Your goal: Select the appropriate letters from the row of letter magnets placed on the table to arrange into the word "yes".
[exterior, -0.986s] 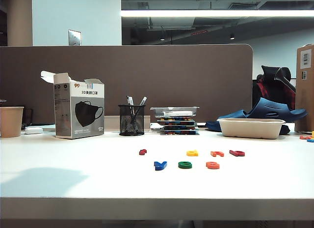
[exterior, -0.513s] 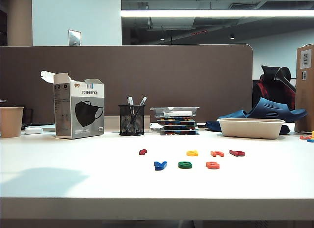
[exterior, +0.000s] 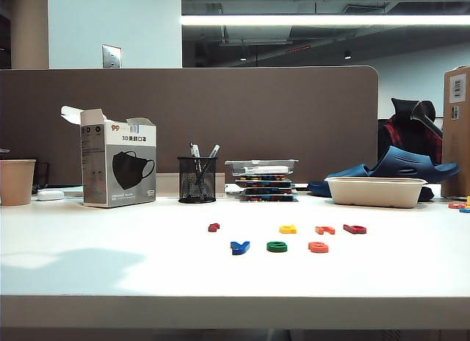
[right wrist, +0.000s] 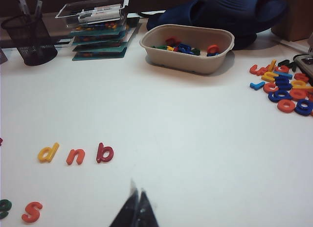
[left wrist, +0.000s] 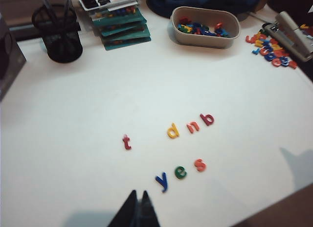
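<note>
While neither arm is appearing in the exterior view, each wrist view is showing its own gripper hanging above the near part of the table (exterior: 88, 267). The left gripper (left wrist: 137, 207) is holding its jaws clenched together on nothing, just short of the blue y (left wrist: 162, 180). The right gripper (right wrist: 136, 207) is likewise pinched closed and empty, hovering over bare white surface near the orange-red s (right wrist: 32, 212).

Along the nearer row, the blue y, green e (left wrist: 181, 172) and orange-red s are lying side by side, apart from one another, reading "yes". Behind them the dark red t (left wrist: 126, 141) is sitting alone, well apart from the yellow d (left wrist: 173, 130), orange n (left wrist: 193, 125) and crimson b (left wrist: 207, 119), which are standing close together.

Only the wrist views are letting the letter shapes be read; the exterior view is showing them as flat coloured slivers. Those views are also revealing loose letters inside the beige tub (right wrist: 188, 58) and a scattered pile of letters (right wrist: 283, 87) beside it. Farther back, the exterior view alone is taking in the whole mask box (exterior: 117, 168), with the mesh pen cup (exterior: 197, 179) alongside.
</note>
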Action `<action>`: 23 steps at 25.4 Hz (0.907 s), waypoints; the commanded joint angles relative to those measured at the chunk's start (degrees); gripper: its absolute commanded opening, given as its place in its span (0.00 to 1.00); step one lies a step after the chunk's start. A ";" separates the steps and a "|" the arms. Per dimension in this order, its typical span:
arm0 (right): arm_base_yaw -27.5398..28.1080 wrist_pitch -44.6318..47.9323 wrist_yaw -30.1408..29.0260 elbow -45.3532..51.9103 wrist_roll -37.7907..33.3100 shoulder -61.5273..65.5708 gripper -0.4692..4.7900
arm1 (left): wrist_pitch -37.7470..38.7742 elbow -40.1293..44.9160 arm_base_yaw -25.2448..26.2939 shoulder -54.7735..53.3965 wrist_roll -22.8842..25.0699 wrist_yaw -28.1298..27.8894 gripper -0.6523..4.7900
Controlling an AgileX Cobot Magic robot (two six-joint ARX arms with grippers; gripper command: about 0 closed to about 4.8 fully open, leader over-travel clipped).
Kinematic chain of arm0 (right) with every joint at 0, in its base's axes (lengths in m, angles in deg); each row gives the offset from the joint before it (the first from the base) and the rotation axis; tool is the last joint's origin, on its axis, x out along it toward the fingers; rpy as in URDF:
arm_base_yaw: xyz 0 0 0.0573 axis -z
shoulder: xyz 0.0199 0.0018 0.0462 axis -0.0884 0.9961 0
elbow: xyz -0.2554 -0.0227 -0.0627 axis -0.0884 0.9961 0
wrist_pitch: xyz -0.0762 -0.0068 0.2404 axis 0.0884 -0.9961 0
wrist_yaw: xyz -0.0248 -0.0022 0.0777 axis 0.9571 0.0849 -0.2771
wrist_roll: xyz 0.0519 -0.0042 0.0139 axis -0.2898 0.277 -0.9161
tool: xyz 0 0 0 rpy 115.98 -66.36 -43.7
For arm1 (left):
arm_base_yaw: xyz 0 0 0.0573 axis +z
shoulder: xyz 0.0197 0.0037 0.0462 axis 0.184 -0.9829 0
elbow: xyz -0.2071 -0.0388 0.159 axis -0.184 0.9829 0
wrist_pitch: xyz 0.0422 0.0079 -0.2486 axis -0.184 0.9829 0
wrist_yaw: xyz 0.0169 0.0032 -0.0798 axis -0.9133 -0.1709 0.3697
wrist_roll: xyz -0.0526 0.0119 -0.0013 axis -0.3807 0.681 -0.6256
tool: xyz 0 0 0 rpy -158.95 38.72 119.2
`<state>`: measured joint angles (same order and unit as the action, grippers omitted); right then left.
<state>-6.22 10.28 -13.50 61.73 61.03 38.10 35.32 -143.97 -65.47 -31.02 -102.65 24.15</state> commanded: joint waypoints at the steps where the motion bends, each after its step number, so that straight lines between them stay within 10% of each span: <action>1: 0.00 1.92 0.04 0.24 0.44 -0.09 0.08 | -6.88 2.58 0.07 -0.04 7.48 -3.15 0.11; 9: 0.02 2.29 0.22 0.46 1.46 -0.13 0.08 | -17.99 5.14 7.37 -0.02 16.87 4.52 0.11; 23: 0.07 4.66 0.52 1.16 2.99 -1.25 0.08 | -22.84 5.11 36.83 0.35 24.02 21.55 0.11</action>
<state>-6.11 13.27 -13.10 62.54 63.81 37.49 13.55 -138.65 -29.96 -31.04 -79.13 43.58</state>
